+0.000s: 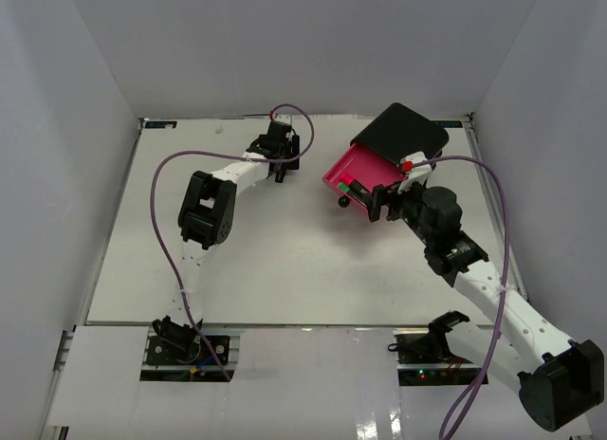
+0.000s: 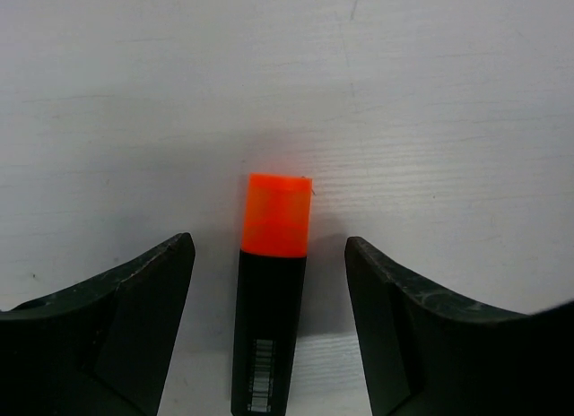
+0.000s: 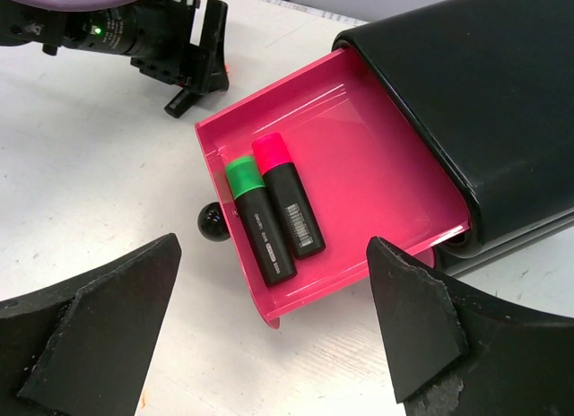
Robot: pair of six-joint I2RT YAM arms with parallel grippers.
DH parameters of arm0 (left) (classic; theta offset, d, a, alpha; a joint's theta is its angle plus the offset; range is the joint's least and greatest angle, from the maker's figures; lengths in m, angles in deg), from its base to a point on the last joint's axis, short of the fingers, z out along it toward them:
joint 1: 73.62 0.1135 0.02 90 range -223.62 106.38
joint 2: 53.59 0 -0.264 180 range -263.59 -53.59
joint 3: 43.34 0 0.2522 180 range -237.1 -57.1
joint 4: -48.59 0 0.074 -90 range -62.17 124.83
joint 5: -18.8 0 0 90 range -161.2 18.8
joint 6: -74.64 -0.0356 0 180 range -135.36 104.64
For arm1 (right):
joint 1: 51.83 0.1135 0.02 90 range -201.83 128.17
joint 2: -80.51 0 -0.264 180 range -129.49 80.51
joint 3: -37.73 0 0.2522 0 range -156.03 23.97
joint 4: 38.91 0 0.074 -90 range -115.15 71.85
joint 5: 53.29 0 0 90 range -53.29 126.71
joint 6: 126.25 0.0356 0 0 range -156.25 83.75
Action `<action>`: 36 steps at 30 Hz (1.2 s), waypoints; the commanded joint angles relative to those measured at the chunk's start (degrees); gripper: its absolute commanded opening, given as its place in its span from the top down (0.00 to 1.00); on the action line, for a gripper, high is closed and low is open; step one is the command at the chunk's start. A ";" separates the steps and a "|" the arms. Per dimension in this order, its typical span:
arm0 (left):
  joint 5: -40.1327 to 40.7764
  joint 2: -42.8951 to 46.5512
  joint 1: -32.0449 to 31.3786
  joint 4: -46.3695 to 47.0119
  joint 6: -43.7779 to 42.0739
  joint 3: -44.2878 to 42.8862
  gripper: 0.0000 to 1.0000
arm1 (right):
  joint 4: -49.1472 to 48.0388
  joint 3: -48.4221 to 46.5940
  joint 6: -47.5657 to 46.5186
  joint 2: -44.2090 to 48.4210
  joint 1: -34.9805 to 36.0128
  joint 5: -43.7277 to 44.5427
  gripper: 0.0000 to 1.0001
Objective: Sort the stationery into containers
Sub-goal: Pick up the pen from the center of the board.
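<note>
The two arms start at the near edge of the white counter.

The right arm reaches toward the far right part of the counter. The right gripper is spread wide and holds nothing. It hangs close by a pink drawer. In the right wrist view, the drawer shows between the gripper's two black fingers.

The drawer is pulled out of a big black box. A round black knob sticks out from the drawer's front wall. Two short black highlighters lie flat inside the drawer, side by side and touching. They run along the front wall. The green-capped highlighter is the one nearer the knob. The pink-capped highlighter lies just beside it, on the side away from the knob. The rest of the drawer floor is bare pink.

The left arm reaches to the far middle of the counter, to the left of the drawer. The left gripper points down at the counter and is spread open. An orange-capped highlighter lies flat on the counter between its two fingers. There is a gap of white counter on each side, so neither finger touches it. Its orange cap points away from the gripper.

The black box sits at the far right of the counter, with its open side facing the middle of the counter.
</note>
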 commanded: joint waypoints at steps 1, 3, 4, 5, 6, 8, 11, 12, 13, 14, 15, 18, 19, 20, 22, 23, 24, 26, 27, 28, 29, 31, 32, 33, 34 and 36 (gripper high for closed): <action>2.19 -0.72 -0.14 2.01 -0.64 -3.35 0.21 | -2.40 -1.05 0.55 -0.02 -0.22 -0.70 0.09; 1.84 -1.60 -0.23 1.92 -0.64 -3.88 0.23 | -2.31 -1.13 0.37 -0.28 -0.13 -0.43 0.09; 1.84 -1.69 -0.14 1.92 -0.56 -3.97 0.26 | -2.22 -1.13 0.37 -0.28 -0.13 -0.34 0.09; 1.84 -1.87 -0.23 1.92 -0.47 -4.06 0.27 | -2.14 -1.13 0.37 -0.19 -0.22 -0.17 0.09; 1.84 -2.04 -0.14 1.92 -0.47 -4.24 0.28 | -2.22 -1.22 0.28 -0.19 -0.22 -0.17 0.09; 1.49 -2.92 -0.23 2.01 -0.73 -5.03 0.30 | -2.22 -1.13 0.28 -0.37 -0.22 -0.25 0.09; 1.75 -4.15 -0.14 1.48 -1.26 -6.08 0.37 | -1.87 -1.31 0.11 -0.55 -0.13 -0.26 0.08; 1.75 -4.42 -0.14 1.22 -1.26 -6.08 0.38 | -1.79 -1.31 0.02 -0.46 -0.22 -0.17 0.08; 1.58 -4.42 -0.23 1.22 -1.08 -5.91 0.40 | -1.44 -1.48 -0.07 -0.20 -0.22 -0.25 0.08; 1.23 -4.16 -0.23 1.13 -0.82 -4.95 0.43 | -1.35 -1.57 -0.07 -0.19 -0.22 -0.26 0.08; 0.88 -3.89 -0.14 1.21 -0.56 -4.51 0.45 | -1.17 -1.57 -0.07 -0.11 -0.22 -0.34 0.08; 0.70 -3.01 -0.23 1.30 -0.47 -2.57 0.54 | -0.38 -2.10 -0.16 -0.11 -0.22 -1.48 0.08; 0.87 -2.58 -0.23 1.22 -0.21 -2.05 0.56 | 0.75 -2.45 -0.16 -0.45 -0.13 -3.05 0.08; 0.96 -1.27 -0.23 1.22 0.06 -1.52 0.58 | 1.55 -3.50 -0.07 -0.54 -0.22 -3.68 0.08; 0.61 0.67 -0.23 1.30 1.11 0.85 0.61 | 2.95 -4.38 -0.07 -1.07 -0.22 -7.79 0.08; 0.43 1.81 -0.23 1.30 1.64 1.73 0.62 | 4.01 -4.65 0.54 -1.07 -0.13 -8.51 0.08; -0.52 4.35 -0.23 1.39 2.08 3.74 0.63 | 4.28 -5.00 1.07 -1.07 -0.13 -9.21 0.08; -1.67 7.35 -0.23 1.83 4.26 6.12 0.66 | 4.11 -5.00 2.38 -0.98 -0.04 -11.49 0.08; -2.72 10.67 -0.23 2.00 4.97 8.57 0.67 | 3.84 -4.83 4.13 -0.98 0.05 -12.29 0.08; -3.34 12.35 -0.23 2.18 5.94 9.81 0.69 | 3.58 -4.74 5.02 -1.25 0.31 -13.60 0.08; -4.04 14.02 -0.23 2.88 7.51 10.96 0.69 | 3.23 -4.56 5.81 -1.42 1.09 -13.88 0.07; -4.75 18.41 -0.93 3.24 8.75 13.07 0.72 | 2.17 -4.21 8.27 -2.38 2.32 -13.53 0.06; -5.62 19.83 -1.19 3.06 10.50 13.69 0.72 | 1.91 -4.21 9.15 -2.83 3.81 -13.35 0.05; -7.29 22.97 -1.46 3.06 11.65 15.52 0.74 | 1.47 -4.30 10.81 -3.61 4.70 -12.05 0.05; -8.08 24.66 -1.72 3.06 12.71 16.67 0.75 | 1.12 -4.38 11.61 -3.97 6.79 -10.99 0.05; -8.44 30.09 -2.51 3.06 15.17 19.30 0.76 | 0.59 -5.08 13.19 -5.54 9.09 -8.01 0.04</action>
